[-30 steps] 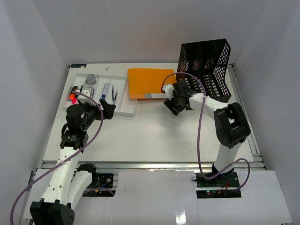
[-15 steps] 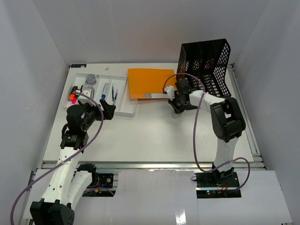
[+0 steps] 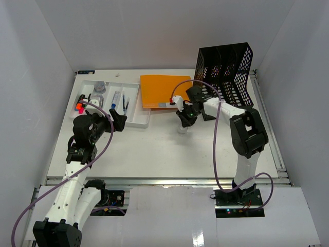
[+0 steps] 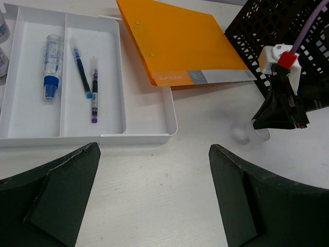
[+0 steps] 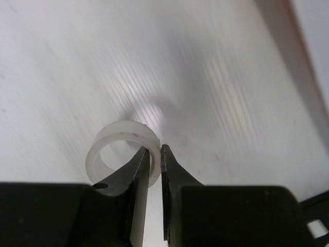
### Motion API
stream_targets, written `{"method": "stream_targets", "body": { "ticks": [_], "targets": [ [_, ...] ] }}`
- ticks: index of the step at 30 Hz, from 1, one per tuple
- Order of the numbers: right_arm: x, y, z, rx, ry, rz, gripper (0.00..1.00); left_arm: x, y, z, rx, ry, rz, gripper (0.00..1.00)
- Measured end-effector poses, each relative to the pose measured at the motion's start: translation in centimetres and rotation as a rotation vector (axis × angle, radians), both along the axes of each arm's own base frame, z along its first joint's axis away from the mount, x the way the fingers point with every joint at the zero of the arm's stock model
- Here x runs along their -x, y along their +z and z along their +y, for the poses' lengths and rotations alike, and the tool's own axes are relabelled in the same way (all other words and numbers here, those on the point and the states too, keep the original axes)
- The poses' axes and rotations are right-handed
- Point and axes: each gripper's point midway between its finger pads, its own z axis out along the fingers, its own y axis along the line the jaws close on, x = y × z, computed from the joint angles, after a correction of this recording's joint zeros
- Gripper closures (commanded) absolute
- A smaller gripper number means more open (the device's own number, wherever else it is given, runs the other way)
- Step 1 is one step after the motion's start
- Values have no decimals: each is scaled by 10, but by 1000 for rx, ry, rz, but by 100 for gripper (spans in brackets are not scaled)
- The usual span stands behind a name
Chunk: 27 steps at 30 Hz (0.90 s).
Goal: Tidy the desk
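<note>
We see bright, even overhead light on the white desk (image 3: 154,154), casting only soft, faint shadows. In the right wrist view the desk's surface is blurred and streaked with pale glare.

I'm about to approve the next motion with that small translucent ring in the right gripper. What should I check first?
1. Grip: right gripper pinches the wall of the translucent white plastic ring: ok.
2. Ring lifted off the white desk: cannot tell.
3. The left gripper is open and holds nothing: ok.
4. The white compartmented tray has free room beside its pens: ok.
5. Arms apart from each other: ok.
</note>
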Motion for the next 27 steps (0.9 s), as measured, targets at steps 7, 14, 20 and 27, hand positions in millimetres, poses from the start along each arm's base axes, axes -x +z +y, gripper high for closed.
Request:
{"method": "stream_targets", "body": {
  "ticks": [7,14,20,27],
  "targets": [
    [-14,98,101,-161,193,-203,92,1,5,8,-7,46,-24,2],
    [-21,126,188,-242,271,-306,92,6,21,23,-15,132,-89,2],
    [-38,71,218,-184,226,-295,89,6,23,31,-20,177,-102,2],
    [-61,47,218,-125,152,-359,63,6,22,32,-22,183,-100,2]
  ]
}}
